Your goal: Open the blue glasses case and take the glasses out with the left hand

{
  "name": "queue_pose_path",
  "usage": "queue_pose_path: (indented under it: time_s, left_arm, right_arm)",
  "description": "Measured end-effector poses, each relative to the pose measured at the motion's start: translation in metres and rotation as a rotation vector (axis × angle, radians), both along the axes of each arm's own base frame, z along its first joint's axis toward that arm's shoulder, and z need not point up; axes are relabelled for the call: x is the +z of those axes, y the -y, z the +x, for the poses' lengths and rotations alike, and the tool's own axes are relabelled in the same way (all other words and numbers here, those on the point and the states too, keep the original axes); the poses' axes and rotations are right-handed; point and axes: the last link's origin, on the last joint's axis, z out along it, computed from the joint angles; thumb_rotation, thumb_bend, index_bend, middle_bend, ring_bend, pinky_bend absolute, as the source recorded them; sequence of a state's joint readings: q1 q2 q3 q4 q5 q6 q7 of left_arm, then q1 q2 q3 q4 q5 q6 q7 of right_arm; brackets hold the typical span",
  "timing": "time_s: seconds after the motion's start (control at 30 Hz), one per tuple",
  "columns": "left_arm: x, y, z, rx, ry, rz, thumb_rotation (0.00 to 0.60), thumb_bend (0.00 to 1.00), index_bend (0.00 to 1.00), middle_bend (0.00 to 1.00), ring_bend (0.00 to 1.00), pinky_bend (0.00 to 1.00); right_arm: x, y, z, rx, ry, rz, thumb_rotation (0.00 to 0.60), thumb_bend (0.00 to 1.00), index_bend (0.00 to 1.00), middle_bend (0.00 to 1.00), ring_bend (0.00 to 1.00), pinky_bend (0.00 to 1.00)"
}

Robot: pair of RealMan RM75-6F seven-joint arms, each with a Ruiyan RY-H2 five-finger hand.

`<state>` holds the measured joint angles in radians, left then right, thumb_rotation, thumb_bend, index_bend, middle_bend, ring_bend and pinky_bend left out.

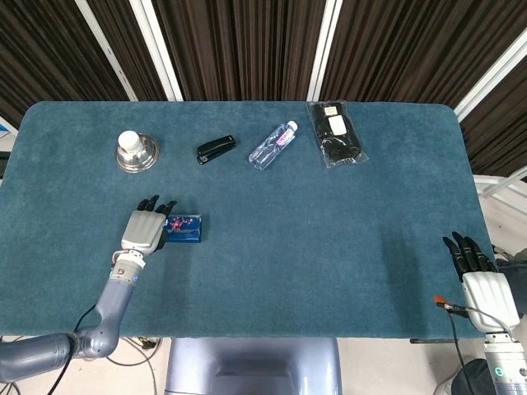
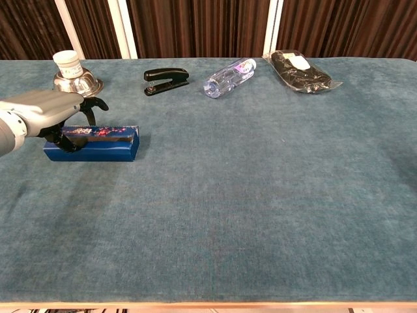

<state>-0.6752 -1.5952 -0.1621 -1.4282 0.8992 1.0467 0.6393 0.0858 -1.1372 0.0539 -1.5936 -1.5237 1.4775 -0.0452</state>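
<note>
The blue glasses case [image 2: 101,145] lies on the left part of the teal table [image 2: 260,195], its lid partly open and its flowered top showing only as a thin strip. In the head view the case [image 1: 187,228] is a short blue bar. My left hand [image 2: 47,112] grips the case's left end, fingers curled over the top and thumb against the front face. The head view has the left hand [image 1: 145,230] just left of the case. My right hand [image 1: 481,276] hangs beyond the table's right front edge, fingers straight and apart, holding nothing. No glasses are visible.
Along the far side stand a metal bowl with a white jar [image 2: 73,77], a black stapler [image 2: 166,81], a lying water bottle [image 2: 229,76] and a black item in a clear bag [image 2: 301,71].
</note>
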Motion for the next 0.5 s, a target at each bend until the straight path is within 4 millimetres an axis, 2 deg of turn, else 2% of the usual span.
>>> queue_pose_path:
  time_s: [0.3, 0.5]
  left_arm:
    - [0.0007, -0.0039, -0.003, 0.005, -0.006, 0.018, 0.6, 0.45, 0.1, 0.18, 0.05, 0.14]
    - [0.0009, -0.0084, -0.0022, 0.0, -0.004, 0.034, 0.6, 0.44, 0.1, 0.17, 0.05, 0.14]
  right_arm:
    - [0.0001, 0.0001, 0.0002, -0.002, 0.003, 0.0, 0.6, 0.11, 0.0, 0.0, 0.0, 0.23]
    - [0.0, -0.0004, -0.0002, -0.006, 0.006, 0.0, 0.6, 0.11, 0.0, 0.0, 0.0, 0.23]
